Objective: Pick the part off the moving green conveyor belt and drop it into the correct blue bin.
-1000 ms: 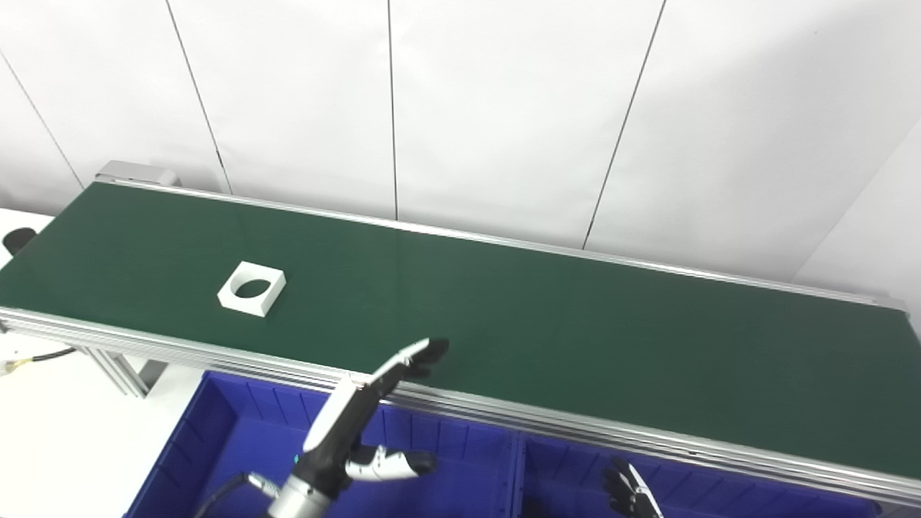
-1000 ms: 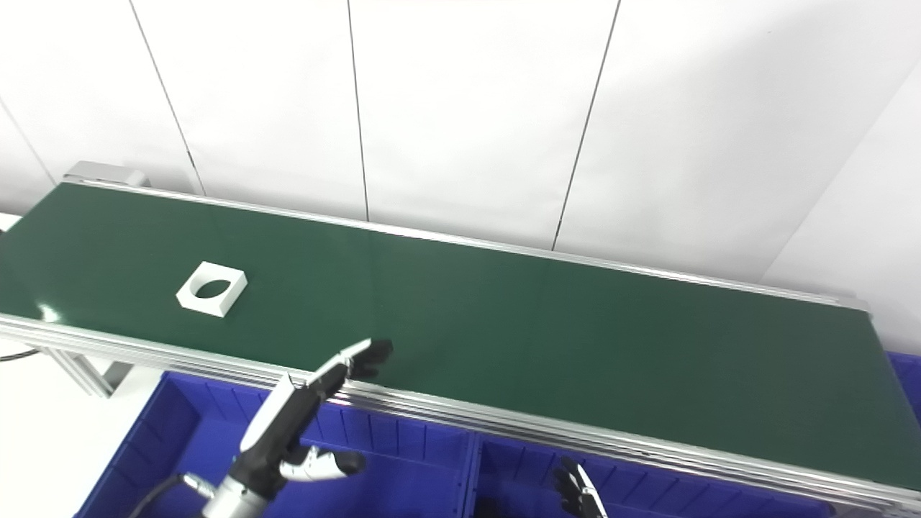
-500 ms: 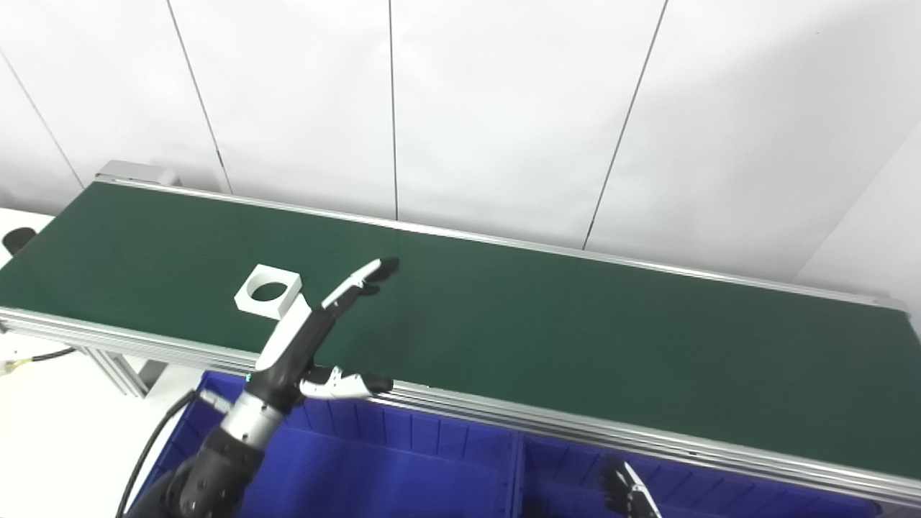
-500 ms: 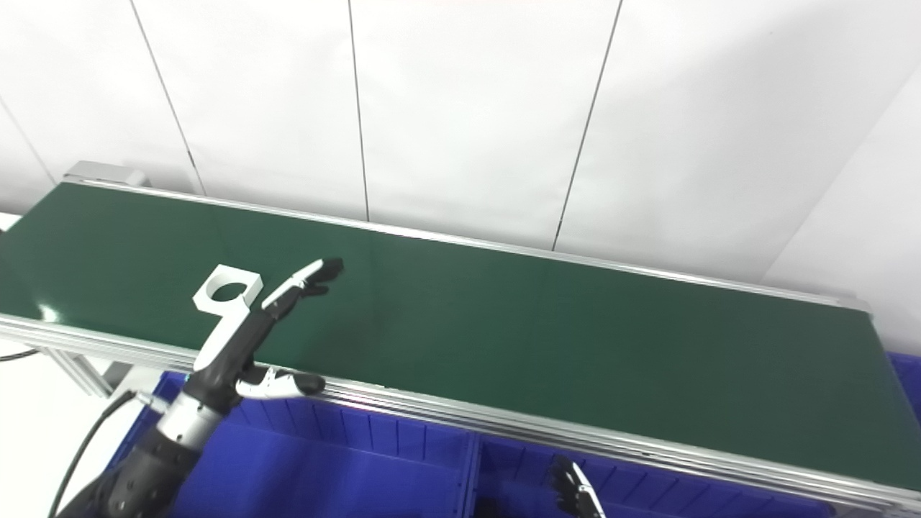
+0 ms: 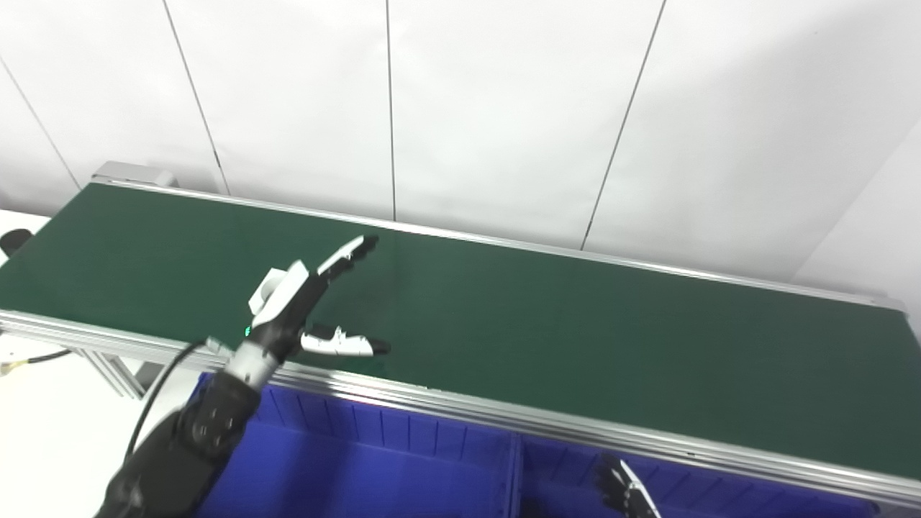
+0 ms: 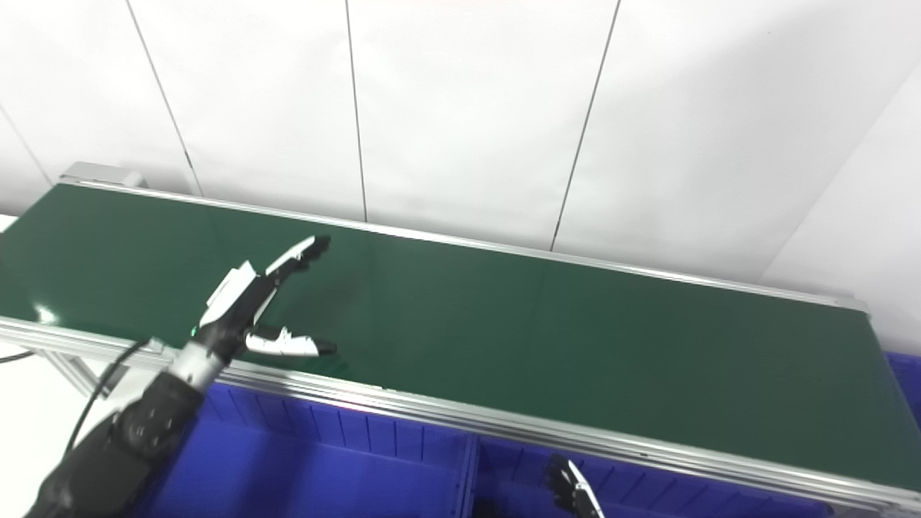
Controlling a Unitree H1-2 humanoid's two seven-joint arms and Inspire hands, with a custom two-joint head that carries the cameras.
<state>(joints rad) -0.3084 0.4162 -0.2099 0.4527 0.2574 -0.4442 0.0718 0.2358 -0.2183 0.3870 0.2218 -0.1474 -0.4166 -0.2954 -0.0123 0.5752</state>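
A white panelled wall (image 5: 504, 108) is running behind everything, thin dark seams (image 5: 389, 108) dividing it into tall panels. Bright, even light is falling across it. A white surface (image 5: 50, 417) is showing low at the left edge, a black cable (image 5: 43, 355) lying on it.

Left hand (image 5: 291, 306) gone from over the near rail, above the blue bin (image 5: 345, 460), out across the green conveyor belt (image 5: 547, 324), farther and to the left, arm stretched well over the rail. Fingers (image 5: 350, 250) spread wide as before, thumb apart toward the near side. White square part with a round hole (image 5: 265, 288) carried right along the belt, now mostly hidden behind the palm (only a corner showing at the left of the hand), so contact impossible to judge. Whole picture shifted very slightly.
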